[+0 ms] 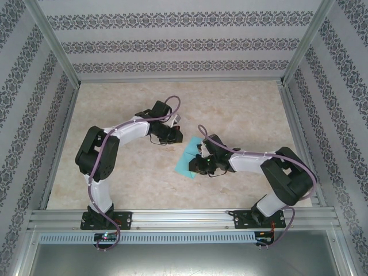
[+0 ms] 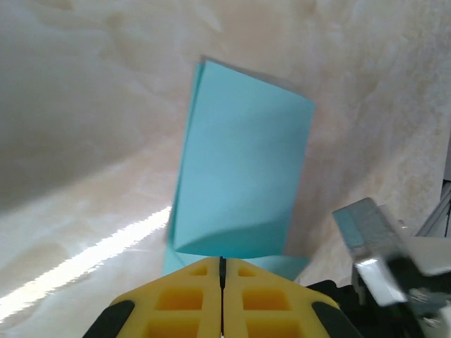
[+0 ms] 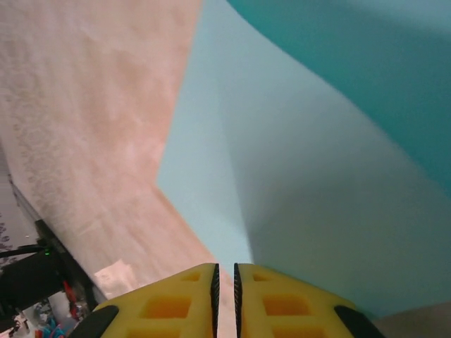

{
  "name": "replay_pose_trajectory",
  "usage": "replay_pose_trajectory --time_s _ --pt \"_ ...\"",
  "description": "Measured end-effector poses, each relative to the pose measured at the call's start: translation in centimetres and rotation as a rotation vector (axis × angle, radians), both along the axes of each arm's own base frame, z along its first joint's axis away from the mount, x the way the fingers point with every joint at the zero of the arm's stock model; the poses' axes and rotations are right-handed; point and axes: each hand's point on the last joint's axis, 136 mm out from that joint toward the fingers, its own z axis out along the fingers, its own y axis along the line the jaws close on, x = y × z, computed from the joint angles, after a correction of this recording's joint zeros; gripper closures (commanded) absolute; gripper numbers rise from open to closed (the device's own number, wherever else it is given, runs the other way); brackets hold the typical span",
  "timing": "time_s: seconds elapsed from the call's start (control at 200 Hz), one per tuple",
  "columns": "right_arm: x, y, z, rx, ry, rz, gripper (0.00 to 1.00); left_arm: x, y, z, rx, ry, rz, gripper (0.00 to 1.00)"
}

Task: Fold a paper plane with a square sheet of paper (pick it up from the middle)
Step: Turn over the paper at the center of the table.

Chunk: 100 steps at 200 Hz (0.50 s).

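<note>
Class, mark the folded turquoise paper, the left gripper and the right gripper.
Turquoise paper (image 2: 239, 169): left wrist view, middle of its flat face.
Left gripper (image 2: 222, 262): left wrist view, between the yellow fingertips.
Right gripper (image 3: 225, 267): right wrist view, between the yellow fingertips.

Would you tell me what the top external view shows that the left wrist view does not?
From the top: the left arm and right arm whole, the right end effector over the paper, and patterned walls. From the left wrist: the paper's folded layers close up and the left end effector shut. In both: the turquoise paper on the marble table.
</note>
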Motion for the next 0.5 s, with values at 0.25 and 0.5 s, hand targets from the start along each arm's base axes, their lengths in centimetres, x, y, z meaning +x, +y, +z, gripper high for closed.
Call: replay_pose_trajectory --time_s 0.25,0.5 --pt "2.2 -3.2 3.3 0.019 -0.072 -0.092 0.69 -3.4 -1.0 -2.5 0.005 0.072 -0.029 0.87" --pt "2.8 -5.6 2.7 -0.036 -0.083 -0.107 0.60 -4.0 -0.8 -3.4 0.008 0.084 -0.027 0.76"
